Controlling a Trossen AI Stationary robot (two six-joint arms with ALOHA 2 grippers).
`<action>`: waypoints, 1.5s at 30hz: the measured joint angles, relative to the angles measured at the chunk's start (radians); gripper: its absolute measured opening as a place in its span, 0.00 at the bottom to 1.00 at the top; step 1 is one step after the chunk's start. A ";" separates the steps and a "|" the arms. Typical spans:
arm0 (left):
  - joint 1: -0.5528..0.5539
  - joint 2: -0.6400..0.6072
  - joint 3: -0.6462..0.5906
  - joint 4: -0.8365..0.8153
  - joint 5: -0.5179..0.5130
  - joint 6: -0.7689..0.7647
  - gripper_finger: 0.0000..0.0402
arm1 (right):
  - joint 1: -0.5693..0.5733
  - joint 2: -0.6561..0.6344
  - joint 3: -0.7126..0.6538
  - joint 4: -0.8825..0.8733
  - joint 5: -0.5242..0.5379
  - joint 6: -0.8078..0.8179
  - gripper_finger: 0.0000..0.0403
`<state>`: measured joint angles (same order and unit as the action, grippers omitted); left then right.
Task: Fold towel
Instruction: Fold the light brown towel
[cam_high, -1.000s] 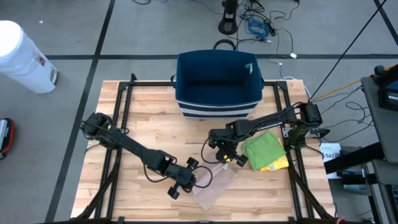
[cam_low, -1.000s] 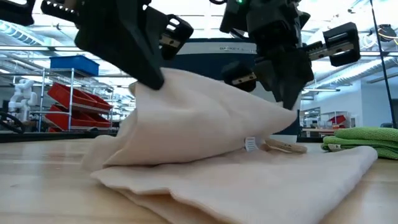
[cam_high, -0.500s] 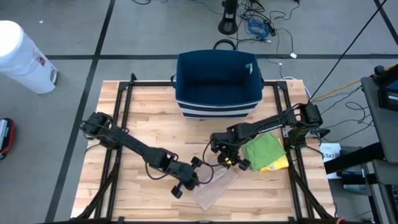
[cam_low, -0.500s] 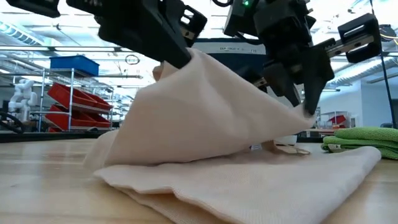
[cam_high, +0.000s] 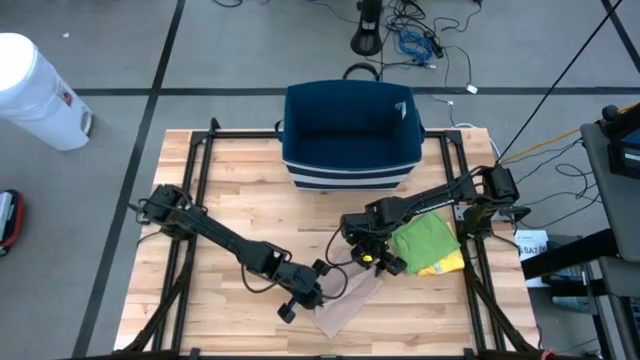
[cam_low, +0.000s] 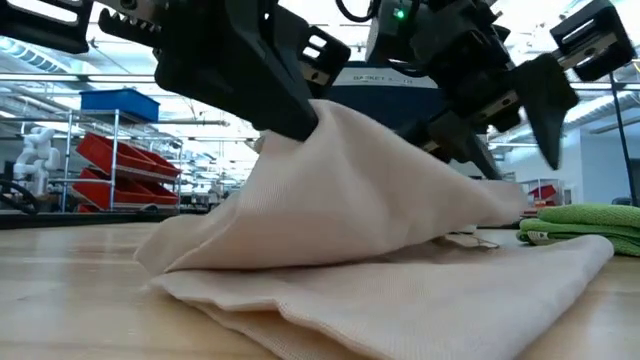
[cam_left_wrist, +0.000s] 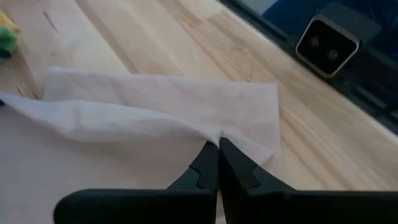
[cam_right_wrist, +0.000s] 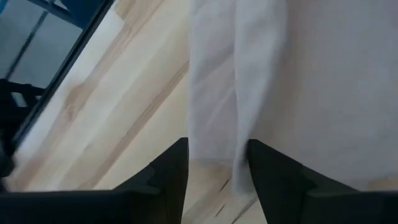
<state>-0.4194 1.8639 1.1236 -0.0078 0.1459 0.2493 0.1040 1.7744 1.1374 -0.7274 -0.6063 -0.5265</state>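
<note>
Your wooden table (cam_high: 240, 200) carries a dark blue bin (cam_high: 350, 135) at its far edge. On the near half, toward the right, lies the cream towel (cam_low: 400, 290), partly doubled over: a lower layer flat on the wood and an upper flap raised over it like a tent. Just to the right of it, near the table's right edge, sits a folded green cloth (cam_high: 425, 240) with a bit of yellow beneath it.

Your left gripper (cam_left_wrist: 217, 144) reaches in from the left with its jaws clenched on the towel's upper flap; in the left wrist view the cloth bunches right at the closed tips, and in the low view the flap hangs from that grip at its highest point. The rest of the flap slopes down toward the green cloth.

Your right gripper (cam_right_wrist: 214, 158) hovers over the towel's right side, beside the green cloth. Its jaws stand apart and released, with a fold of towel showing in the gap between them but not pinched; in the low view its fingers (cam_low: 545, 100) are spread above the sloping cloth.
</note>
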 joint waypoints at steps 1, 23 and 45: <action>0.000 0.001 0.001 0.007 0.000 0.000 0.01 | 0.000 0.000 0.000 -0.022 0.000 0.013 0.39; 0.000 0.003 0.000 0.108 0.021 -0.020 0.31 | -0.028 0.000 0.000 -0.008 0.008 0.070 0.35; 0.003 0.003 0.000 -0.015 0.021 -0.107 0.38 | 0.069 0.040 0.001 0.320 -0.002 0.093 0.35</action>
<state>-0.4168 1.8668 1.1240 -0.0231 0.1666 0.1425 0.1731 1.8148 1.1386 -0.4078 -0.6086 -0.4338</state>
